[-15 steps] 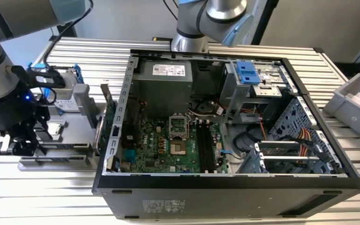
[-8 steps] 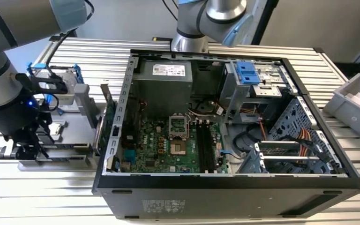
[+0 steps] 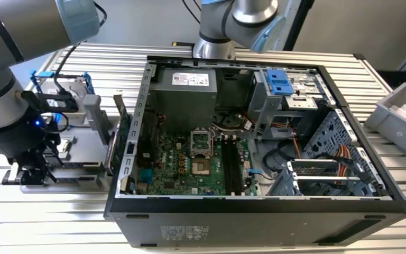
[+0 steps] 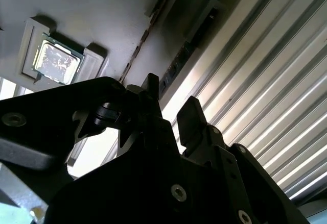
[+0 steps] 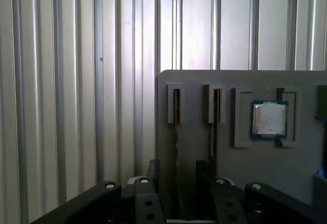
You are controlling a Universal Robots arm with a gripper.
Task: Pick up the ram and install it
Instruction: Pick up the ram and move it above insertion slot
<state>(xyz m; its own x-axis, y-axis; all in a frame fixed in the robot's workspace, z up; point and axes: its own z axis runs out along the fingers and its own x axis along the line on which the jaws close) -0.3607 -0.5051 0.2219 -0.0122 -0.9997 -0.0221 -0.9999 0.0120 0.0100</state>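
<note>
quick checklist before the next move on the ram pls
1. Hand open: ok, its fingers stand apart in both wrist views.
2. Hand lined up on the ram: ok, the stick stands on edge in its slot of the grey holder and runs between the fingers.
3. Ram gripped: not ok, a gap shows on each side of it.
4. Second stick clear of the nearer finger: cannot tell, they are close.
5. Computer case open: ok, the long black slots on the board are exposed.
6. Slot latches ready: cannot tell.
</note>
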